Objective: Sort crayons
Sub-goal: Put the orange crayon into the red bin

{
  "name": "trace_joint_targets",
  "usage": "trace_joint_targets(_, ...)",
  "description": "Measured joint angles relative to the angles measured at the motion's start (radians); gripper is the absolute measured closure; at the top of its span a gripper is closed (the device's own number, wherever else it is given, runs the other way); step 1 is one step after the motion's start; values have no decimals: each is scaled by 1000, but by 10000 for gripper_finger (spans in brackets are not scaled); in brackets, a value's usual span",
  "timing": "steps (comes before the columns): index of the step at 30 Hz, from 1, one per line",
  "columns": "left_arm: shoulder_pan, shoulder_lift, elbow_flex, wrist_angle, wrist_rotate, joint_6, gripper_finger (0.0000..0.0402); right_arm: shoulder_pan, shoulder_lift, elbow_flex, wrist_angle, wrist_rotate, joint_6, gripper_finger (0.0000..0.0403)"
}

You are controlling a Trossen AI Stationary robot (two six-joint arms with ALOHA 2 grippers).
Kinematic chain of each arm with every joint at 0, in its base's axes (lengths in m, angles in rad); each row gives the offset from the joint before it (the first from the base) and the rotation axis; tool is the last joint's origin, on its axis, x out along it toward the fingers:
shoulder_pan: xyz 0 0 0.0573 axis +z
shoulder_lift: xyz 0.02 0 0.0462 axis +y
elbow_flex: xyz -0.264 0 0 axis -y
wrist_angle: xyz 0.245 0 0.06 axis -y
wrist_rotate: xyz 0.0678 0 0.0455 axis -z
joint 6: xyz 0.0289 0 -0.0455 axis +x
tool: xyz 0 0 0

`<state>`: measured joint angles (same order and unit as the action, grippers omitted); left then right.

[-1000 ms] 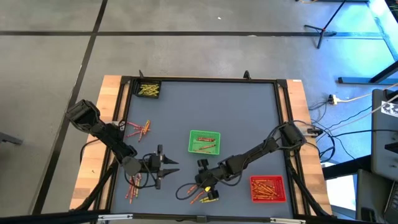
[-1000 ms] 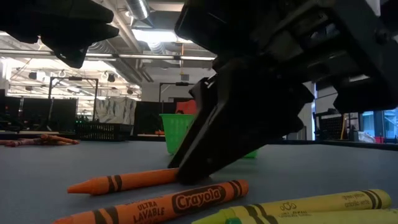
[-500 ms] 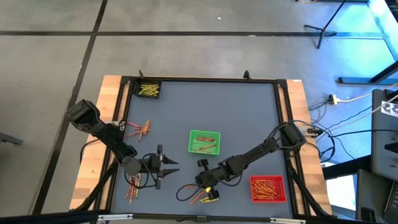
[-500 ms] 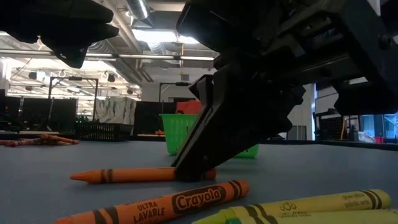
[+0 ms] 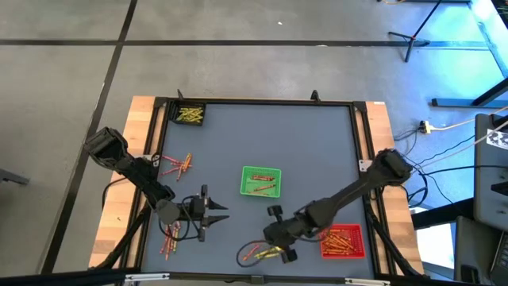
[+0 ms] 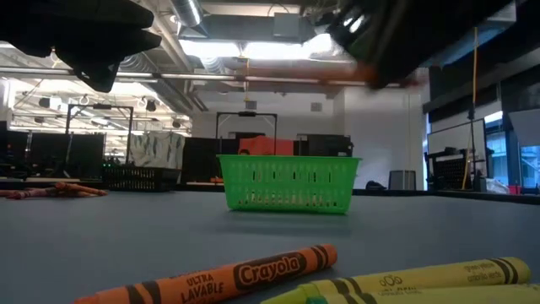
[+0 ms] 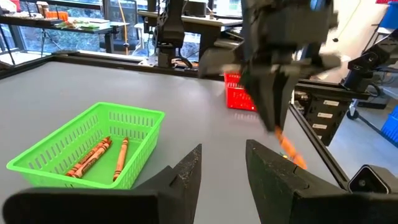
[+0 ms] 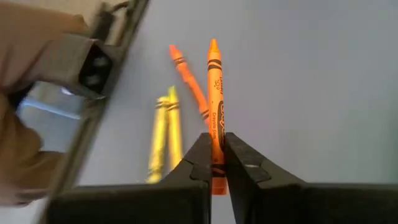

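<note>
right gripper (image 8: 217, 163): clamping an orange crayon (image 8: 215, 99) between its two dark fingers, lifted off the mat near the front edge of the table, just beside the red tray. the crayon is a slim paper-wrapped stick with a pointy waxy tip and black bands.

left gripper (image 7: 222, 165): hanging over the front-left part of the table with its blunt black fingers standing apart, nothing between them.

table (image 5: 317, 143): flat grey matte top with a dark metal frame and pale wood strips showing along the left and right edges.

loose crayons at the front edge (image 6: 211, 278): an orange one with a printed wrapper and two yellow ones (image 6: 405, 279) are lying flat, close to each other.

green tray (image 5: 260, 180): square plastic mesh basket sitting around the middle of the table, a couple of reddish-orange crayons lying in it.

red tray (image 5: 343, 241): same mesh kind, sitting at the front-right corner with a pile of sticks inside.

yellow pile (image 5: 190, 115): sitting at the back-left corner; can't tell what's under it.

left edge scatter (image 5: 178, 165): thin red and orange sticks lying loose, with another bunch (image 5: 170, 237) nearer the front-left corner.
</note>
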<state>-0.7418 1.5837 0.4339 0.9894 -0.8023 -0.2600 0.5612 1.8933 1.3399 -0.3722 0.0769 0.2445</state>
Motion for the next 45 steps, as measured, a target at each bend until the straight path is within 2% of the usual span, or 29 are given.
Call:
trace_joint_targets(5, 0, 0, 0, 2, 0, 0, 292, 66, -83, 4, -168, 21, 110, 378)
trace_joint_targets(14, 0, 0, 0, 3, 3, 0, 292, 226, -179, 4, -432, 130, 377, 377)
trace_joint_targets(28, 3, 0, 0, 4, 2, 0, 292, 526, -224, 3, -741, 307, 949, 377)
trace_joint_targets(33, 4, 0, 0, 2, 0, 0, 292, 623, -224, -22, -777, 341, 1149, 377)
trace_joint_targets(37, 4, 0, 0, 2, -1, 1, 292, 672, -224, -82, -775, 321, 1273, 377)
trace_joint_targets(41, 4, 0, 0, 2, -1, 1, 292, 692, -224, -153, -761, 270, 1346, 377)
trace_joint_targets(45, 5, 0, 0, 1, -1, 1, 292, 689, -223, -217, -703, 251, 1352, 377)
